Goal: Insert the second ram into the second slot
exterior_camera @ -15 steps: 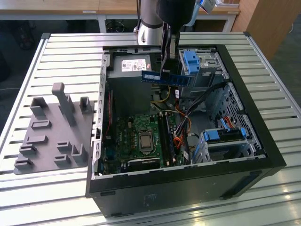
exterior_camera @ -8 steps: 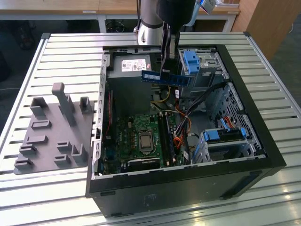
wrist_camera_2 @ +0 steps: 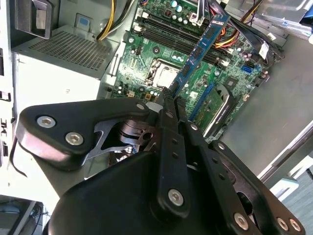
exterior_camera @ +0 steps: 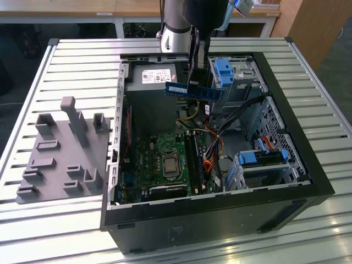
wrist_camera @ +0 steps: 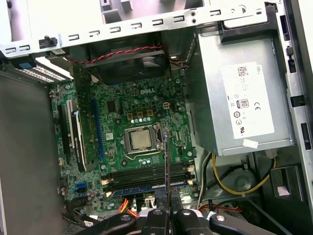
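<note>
Gripper (exterior_camera: 193,82) is over the open pc case (exterior_camera: 209,220), jaws clenched on the second ram (exterior_camera: 195,91). The stick is in the air, held upright, well above the motherboard (exterior_camera: 159,159) and not touching it. In the second wrist view the blue stick (wrist_camera_2: 200,51) sticks out from the fingertips (wrist_camera_2: 168,100). In the first wrist view it shows edge-on (wrist_camera: 167,166).

The empty slots (wrist_camera: 146,172) sit just beside the cpu socket (wrist_camera: 139,140). A seated blue stick (wrist_camera: 146,189) already fills a neighbouring slot, so the target is probably a dark one next to it. The held stick looks crosswise to the slots. To do this well:
- Line its long edge up with the slot.
- Keep it upright.
- Match the notch.
- Press evenly at both ends, with no twisting.

In the way or close by:
- Orange cables (wrist_camera: 124,205) lie near one end of the slots.
- Yellow cables (wrist_camera: 234,183) run by the power supply (wrist_camera: 244,107).
- A blue drive caddy (exterior_camera: 225,71) is close beside the gripper in the exterior view.
- The seated stick leaves little side room.
- A grey fixture (exterior_camera: 60,148) sits on the surface (exterior_camera: 77,66), well apart from the work.
</note>
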`<state>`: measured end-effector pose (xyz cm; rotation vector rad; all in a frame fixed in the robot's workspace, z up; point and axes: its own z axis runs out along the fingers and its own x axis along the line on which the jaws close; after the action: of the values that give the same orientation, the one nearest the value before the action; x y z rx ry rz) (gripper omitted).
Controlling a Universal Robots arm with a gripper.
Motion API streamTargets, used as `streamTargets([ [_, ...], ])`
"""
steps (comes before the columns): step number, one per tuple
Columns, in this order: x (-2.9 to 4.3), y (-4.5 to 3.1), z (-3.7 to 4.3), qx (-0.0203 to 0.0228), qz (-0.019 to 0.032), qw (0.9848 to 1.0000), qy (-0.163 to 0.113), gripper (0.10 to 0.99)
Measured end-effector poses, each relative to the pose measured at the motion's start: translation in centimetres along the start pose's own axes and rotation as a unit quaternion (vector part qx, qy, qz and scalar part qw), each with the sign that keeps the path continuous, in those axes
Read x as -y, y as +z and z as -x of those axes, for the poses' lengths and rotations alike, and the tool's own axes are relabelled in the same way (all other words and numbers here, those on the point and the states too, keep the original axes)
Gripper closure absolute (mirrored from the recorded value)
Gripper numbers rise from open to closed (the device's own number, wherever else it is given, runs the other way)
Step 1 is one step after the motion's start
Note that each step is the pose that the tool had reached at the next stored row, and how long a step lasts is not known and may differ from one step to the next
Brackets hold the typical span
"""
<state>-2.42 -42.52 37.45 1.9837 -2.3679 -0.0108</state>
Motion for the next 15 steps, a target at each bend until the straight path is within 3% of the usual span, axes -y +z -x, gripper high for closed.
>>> streamTargets([
  [15, 0.00, 0.00, 0.00, 0.0004, 0.0004, 0.9999, 0.011, 0.949],
])
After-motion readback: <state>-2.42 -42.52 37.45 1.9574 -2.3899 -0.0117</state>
